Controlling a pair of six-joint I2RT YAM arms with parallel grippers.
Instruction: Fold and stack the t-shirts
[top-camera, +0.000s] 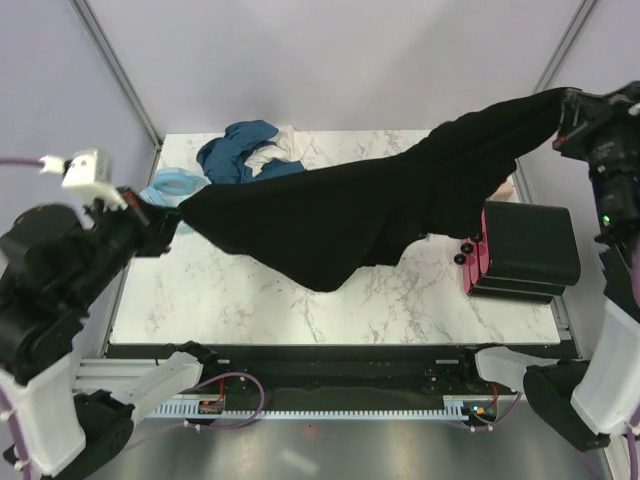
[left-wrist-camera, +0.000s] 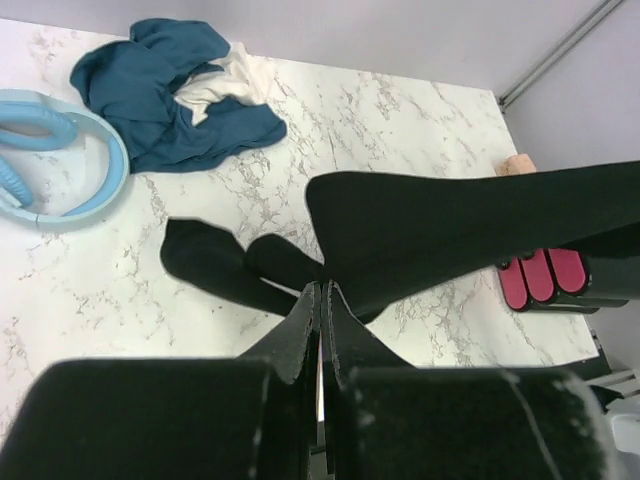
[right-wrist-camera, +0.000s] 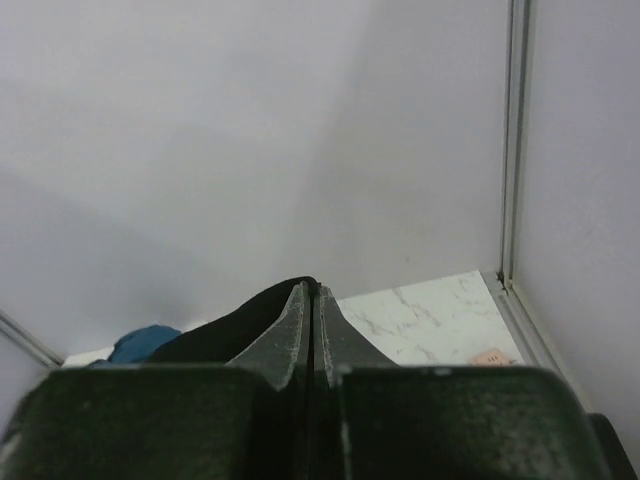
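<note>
Twice pinched in clenched jaws, by left gripper (left-wrist-camera: 320, 300) and right gripper (right-wrist-camera: 312, 297): black t-shirt (top-camera: 340, 215) hanging slack above the table (top-camera: 400, 305) (soft, light, limp). Better to hold at seams, probably.

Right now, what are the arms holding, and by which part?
One black t-shirt, stretched between them. The left tool pinches its left end; the right tool pinches the opposite end, raised higher. Whether hem or sleeve is unclear.
</note>
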